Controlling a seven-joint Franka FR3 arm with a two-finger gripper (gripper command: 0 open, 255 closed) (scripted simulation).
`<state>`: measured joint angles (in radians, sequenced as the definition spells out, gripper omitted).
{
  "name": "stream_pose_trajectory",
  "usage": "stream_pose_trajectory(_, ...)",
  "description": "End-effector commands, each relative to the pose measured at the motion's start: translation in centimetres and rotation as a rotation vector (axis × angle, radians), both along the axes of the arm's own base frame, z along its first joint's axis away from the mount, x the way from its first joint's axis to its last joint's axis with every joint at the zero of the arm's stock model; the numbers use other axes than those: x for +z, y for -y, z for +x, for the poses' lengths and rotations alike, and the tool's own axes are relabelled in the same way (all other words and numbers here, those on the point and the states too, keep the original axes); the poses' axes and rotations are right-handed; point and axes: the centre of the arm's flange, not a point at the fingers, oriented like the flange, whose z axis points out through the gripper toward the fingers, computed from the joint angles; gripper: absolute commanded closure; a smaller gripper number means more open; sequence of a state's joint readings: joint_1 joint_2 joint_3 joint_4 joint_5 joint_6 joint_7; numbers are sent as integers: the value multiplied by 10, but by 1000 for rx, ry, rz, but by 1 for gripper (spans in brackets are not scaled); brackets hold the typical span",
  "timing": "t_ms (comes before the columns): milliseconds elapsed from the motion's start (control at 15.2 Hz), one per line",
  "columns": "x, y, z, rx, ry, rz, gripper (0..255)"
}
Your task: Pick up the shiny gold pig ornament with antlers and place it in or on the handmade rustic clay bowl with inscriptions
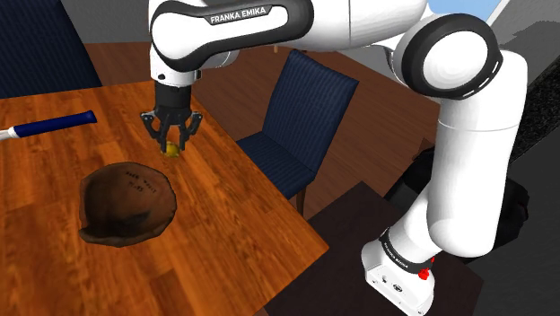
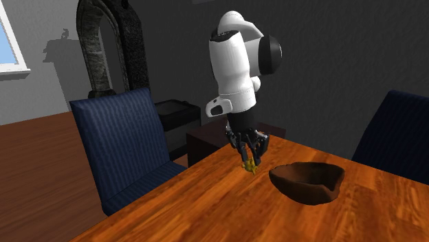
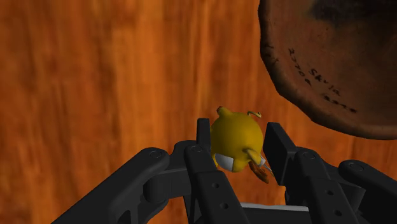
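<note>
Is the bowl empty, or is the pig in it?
Empty. The brown bowl is bare inside; the gold pig is outside it, clasped in the gripper.

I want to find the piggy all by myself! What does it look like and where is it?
Look at the orange-brown wooden table, then at the black gripper hanging over it. Between its fingers sits the pig: small, round, shiny yellow-gold, unlike the big dark brown bowl beside it.

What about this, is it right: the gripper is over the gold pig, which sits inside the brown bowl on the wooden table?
Not quite. The gold pig is beside the brown bowl on the wooden table, not inside it, with the gripper over it. The wrist view shows this.
</note>
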<state>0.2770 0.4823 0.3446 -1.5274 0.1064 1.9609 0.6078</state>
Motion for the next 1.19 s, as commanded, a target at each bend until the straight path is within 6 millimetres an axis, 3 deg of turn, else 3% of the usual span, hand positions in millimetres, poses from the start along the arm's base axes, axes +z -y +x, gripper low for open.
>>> stream_pose_trajectory(0, 10, 0, 1, 0, 0, 0, 255)
stream_pose_trajectory(924, 80, 0, 1, 0, 0, 0, 255)
stream_pose_trajectory(1122, 75, -36, -15, 0, 0, 0, 255)
